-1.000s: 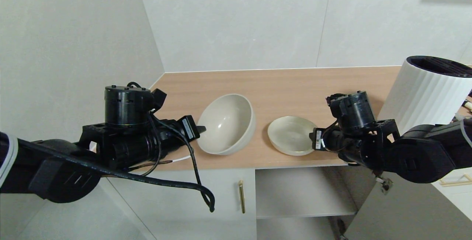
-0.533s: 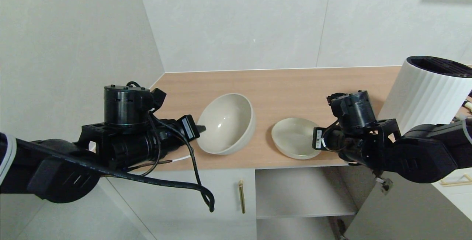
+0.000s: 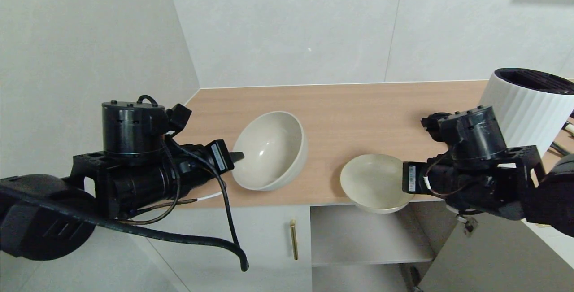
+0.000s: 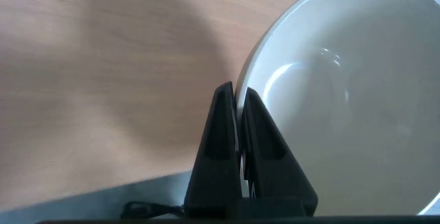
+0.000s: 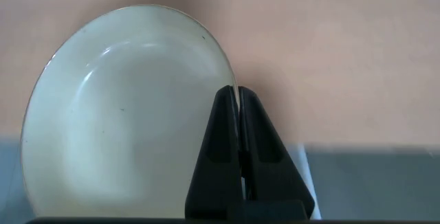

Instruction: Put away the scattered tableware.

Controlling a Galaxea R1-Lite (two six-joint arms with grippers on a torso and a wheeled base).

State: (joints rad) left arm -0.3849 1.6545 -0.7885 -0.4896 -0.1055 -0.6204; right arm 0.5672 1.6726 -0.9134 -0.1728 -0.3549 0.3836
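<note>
A large cream bowl (image 3: 269,150) hangs tilted above the left part of the wooden counter (image 3: 350,112). My left gripper (image 3: 237,156) is shut on its near-left rim; the left wrist view shows the bowl (image 4: 344,93) with the gripper (image 4: 238,100) pinching the rim. A smaller cream dish (image 3: 374,183) is held over the counter's front edge, partly past it, with my right gripper (image 3: 406,184) shut on its right rim. In the right wrist view the dish (image 5: 127,114) has the gripper (image 5: 238,97) clamped on its edge.
A white ribbed cylinder with a black top (image 3: 524,108) stands at the counter's right end. Below the counter are a closed cabinet door with a gold handle (image 3: 293,239) and an open shelf compartment (image 3: 363,233). Tiled walls close the back and left.
My right gripper has drawn the dish back toward the counter's front edge and to the right, lifting it clear. The left arm with the bowl has shifted slightly left and toward me.
</note>
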